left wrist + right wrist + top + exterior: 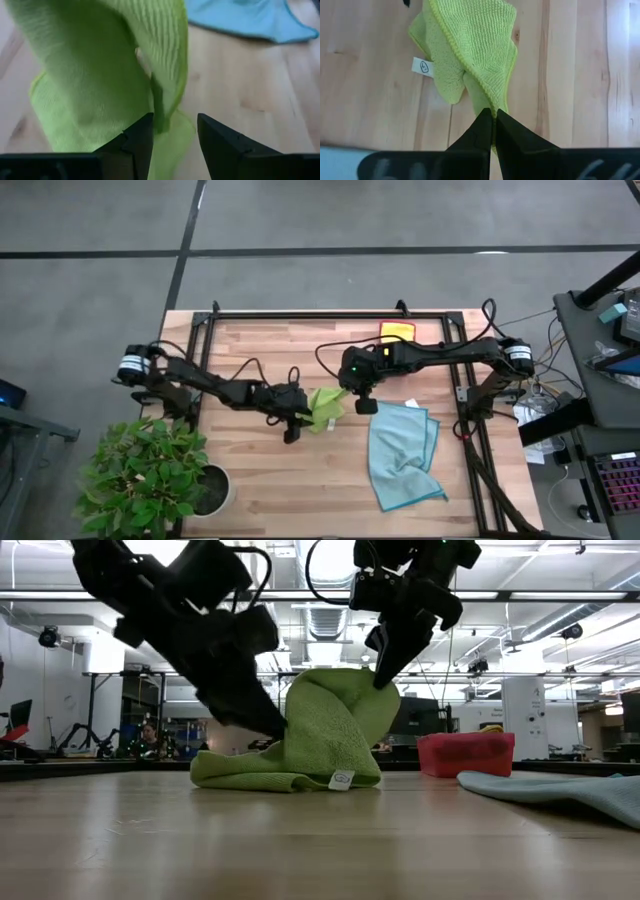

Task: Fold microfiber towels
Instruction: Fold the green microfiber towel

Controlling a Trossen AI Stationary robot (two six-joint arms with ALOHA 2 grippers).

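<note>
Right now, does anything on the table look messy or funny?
Yes. The lime green microfiber towel is bunched up, one corner pinched high by the right hand, the rest slumped on the wooden table. The open left hand sits beside it. The light blue microfiber towel lies rumpled nearby.

Low view: blue towel (560,786) cut off at 3 o'clock edge; pink tray (466,754) contents blurred. Left wrist view: green towel (95,75) runs past 12 o'clock edge.

both pincers meet at the green towel (325,409) mid-table.
</note>
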